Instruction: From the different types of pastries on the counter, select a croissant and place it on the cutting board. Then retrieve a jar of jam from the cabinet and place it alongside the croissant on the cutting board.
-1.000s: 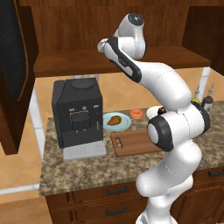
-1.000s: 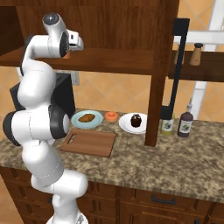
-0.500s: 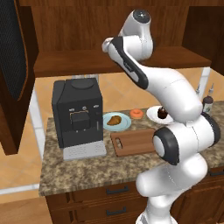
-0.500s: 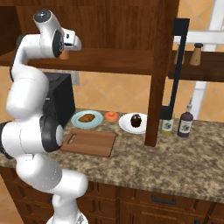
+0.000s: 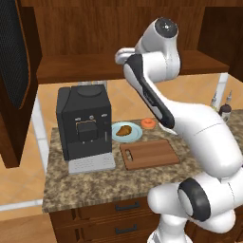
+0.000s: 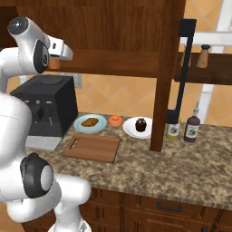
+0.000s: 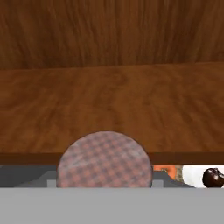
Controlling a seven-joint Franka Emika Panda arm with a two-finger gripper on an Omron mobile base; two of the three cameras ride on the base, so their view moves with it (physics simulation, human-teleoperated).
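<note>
**Jar gripped at the cabinet shelf**

Left base view: we are seeing the croissant (image 5: pixel 123 130) lying on a pale plate (image 5: pixel 135 135) on the counter (image 5: pixel 90 182), just behind the bare cutting board (image 5: pixel 149 154).

Right base view: we are seeing the gripper (image 6: pixel 55 64) at the cabinet (image 6: pixel 122 63) shelf edge, with the jar of jam (image 6: pixel 54 64) at its tip.

Hand view: we are looking at the jar's checked lid (image 7: pixel 105 160), fingers closed on the jar.
</note>
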